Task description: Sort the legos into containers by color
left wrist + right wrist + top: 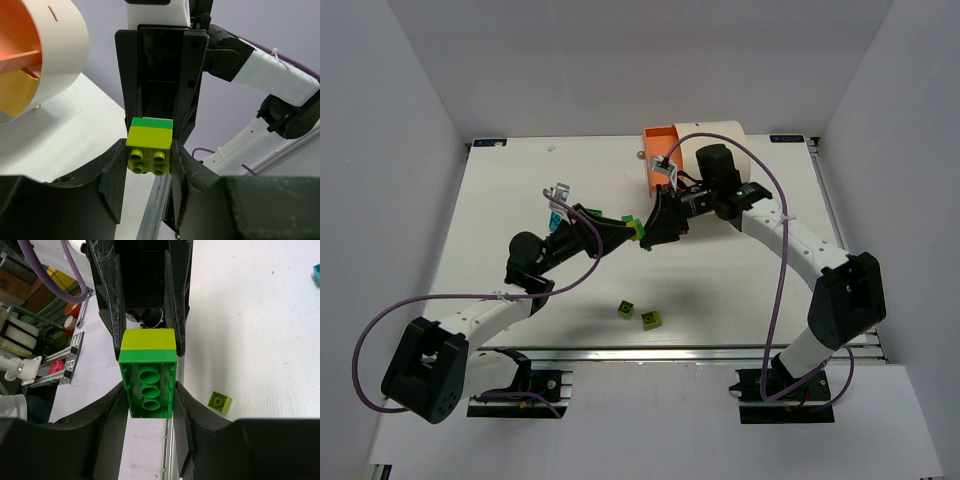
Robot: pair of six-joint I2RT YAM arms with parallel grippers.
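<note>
A lime brick (150, 147) and a dark green brick (149, 385) are stuck together and held in the air between both grippers, above the table's middle (637, 230). My left gripper (149, 160) is shut on the lime brick. My right gripper (149, 395) is shut on the green brick from the opposite side. The cream-white drum (715, 145) with its orange interior lies at the back, behind the right arm, and shows at the left of the left wrist view (60, 45). Two loose lime bricks (625, 310) (651, 320) lie on the table in front. One of them shows in the right wrist view (220, 402).
A teal brick (555, 220) lies by the left wrist and shows at the right wrist view's edge (317, 269). The table's metal front rail (670, 352) runs along the near edge. White walls enclose the table on three sides.
</note>
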